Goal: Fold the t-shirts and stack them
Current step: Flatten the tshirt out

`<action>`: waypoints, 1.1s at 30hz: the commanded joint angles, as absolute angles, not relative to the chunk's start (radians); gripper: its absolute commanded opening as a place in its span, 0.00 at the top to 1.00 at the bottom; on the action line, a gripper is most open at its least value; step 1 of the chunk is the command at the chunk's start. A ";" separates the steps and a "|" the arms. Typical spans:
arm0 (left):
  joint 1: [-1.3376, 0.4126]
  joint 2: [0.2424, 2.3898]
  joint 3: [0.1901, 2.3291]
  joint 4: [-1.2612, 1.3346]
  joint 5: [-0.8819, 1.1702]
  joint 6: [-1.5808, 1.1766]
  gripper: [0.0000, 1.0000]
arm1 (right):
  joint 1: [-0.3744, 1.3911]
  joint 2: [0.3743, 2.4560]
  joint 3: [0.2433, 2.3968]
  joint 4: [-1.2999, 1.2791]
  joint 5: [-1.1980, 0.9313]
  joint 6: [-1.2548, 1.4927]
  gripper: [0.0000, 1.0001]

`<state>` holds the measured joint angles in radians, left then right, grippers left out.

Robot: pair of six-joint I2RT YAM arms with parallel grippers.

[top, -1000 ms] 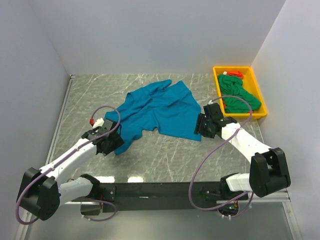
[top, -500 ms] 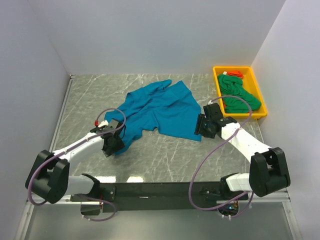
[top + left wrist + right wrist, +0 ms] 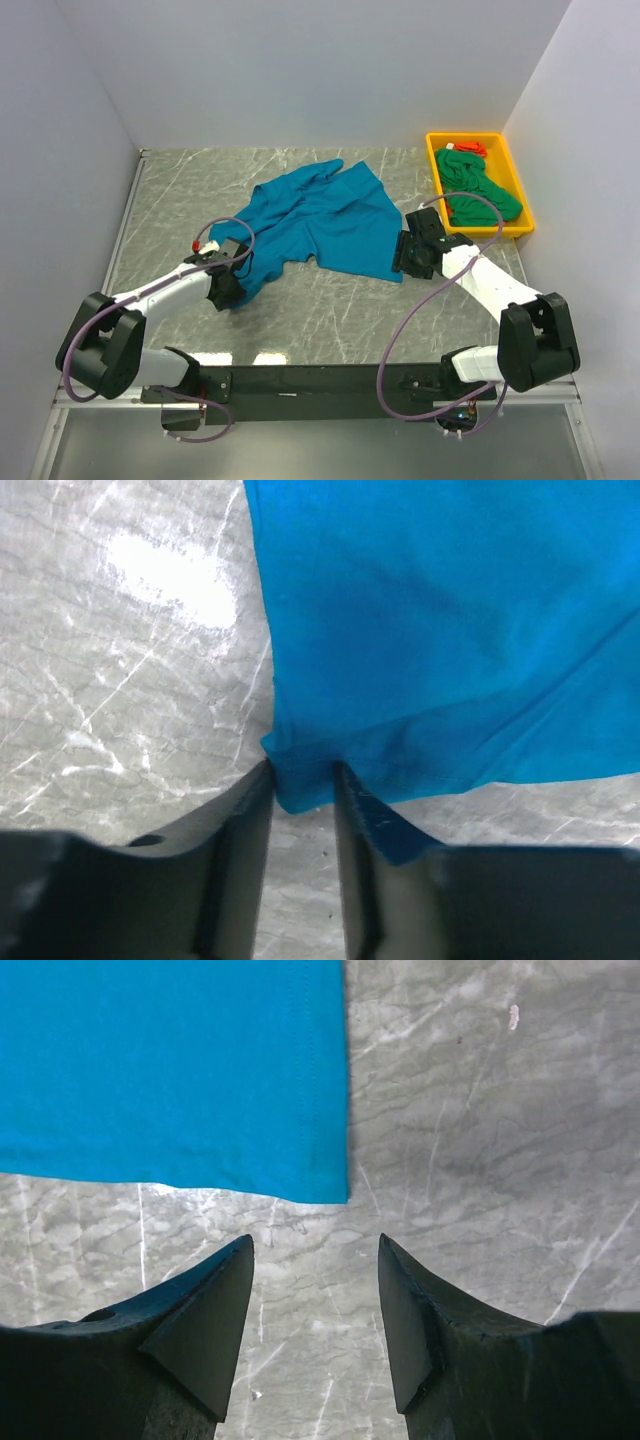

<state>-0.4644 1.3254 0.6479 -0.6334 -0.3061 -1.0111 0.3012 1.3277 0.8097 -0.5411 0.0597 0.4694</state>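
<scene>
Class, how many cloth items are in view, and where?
3: teal shirt on the table; green shirt and small red-orange piece in the yellow bin. Others may hide beneath.

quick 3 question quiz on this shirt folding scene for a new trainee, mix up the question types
1. True or false: the right gripper is closed on the teal t-shirt.
2. Where is the green t-shirt? A: in the yellow bin. B: on top of the teal t-shirt. C: in the right gripper.
3. In a few words: what lies between the fingers of the left gripper?

Key
1. False. Its jaws stand open just short of the shirt's corner, with nothing between them.
2. A.
3. A corner of the teal t-shirt.
</scene>
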 commanded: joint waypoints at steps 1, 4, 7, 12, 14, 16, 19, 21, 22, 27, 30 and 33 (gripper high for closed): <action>-0.469 1.350 0.583 -0.603 -0.278 -1.017 0.69 | 0.305 1.331 0.830 -0.549 0.106 0.462 0.41; -0.471 1.333 0.577 -0.609 -0.278 -1.019 0.81 | 0.304 1.335 0.827 -0.546 0.120 0.472 0.41; -0.469 1.305 0.591 -0.635 -0.281 -1.022 0.99 | 0.298 1.347 0.827 -0.537 0.133 0.488 0.41; -0.469 1.238 0.653 -0.710 -0.293 -1.014 0.99 | 0.299 1.394 0.847 -0.535 0.150 0.518 0.42; -0.469 1.220 0.676 -0.732 -0.311 -1.005 0.99 | 0.298 1.425 0.862 -0.535 0.158 0.529 0.43; -0.469 1.194 0.709 -0.764 -0.322 -0.996 0.99 | 0.298 1.446 0.883 -0.534 0.172 0.540 0.44; -0.469 1.167 0.736 -0.787 -0.344 -0.983 0.99 | 0.299 1.488 0.913 -0.540 0.184 0.552 0.46; -0.469 1.157 0.744 -0.790 -0.350 -0.976 0.99 | 0.299 1.517 0.925 -0.545 0.192 0.557 0.46; -0.469 1.157 0.745 -0.793 -0.348 -0.974 0.99 | 0.301 1.523 0.933 -0.546 0.192 0.563 0.47; -0.469 1.146 0.746 -0.787 -0.333 -0.966 0.99 | 0.314 1.562 0.940 -0.569 0.210 0.583 0.47; -0.469 1.134 0.747 -0.790 -0.354 -0.965 0.99 | 0.316 1.588 0.934 -0.584 0.221 0.600 0.47; -0.469 1.128 0.742 -0.785 -0.364 -0.959 0.99 | 0.318 1.601 0.924 -0.574 0.209 0.610 0.47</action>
<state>-0.4656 1.1553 0.7204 -0.7799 -0.3294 -0.9806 0.3077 1.5822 0.9054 -0.5652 0.1825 0.5777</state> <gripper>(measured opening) 0.023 0.528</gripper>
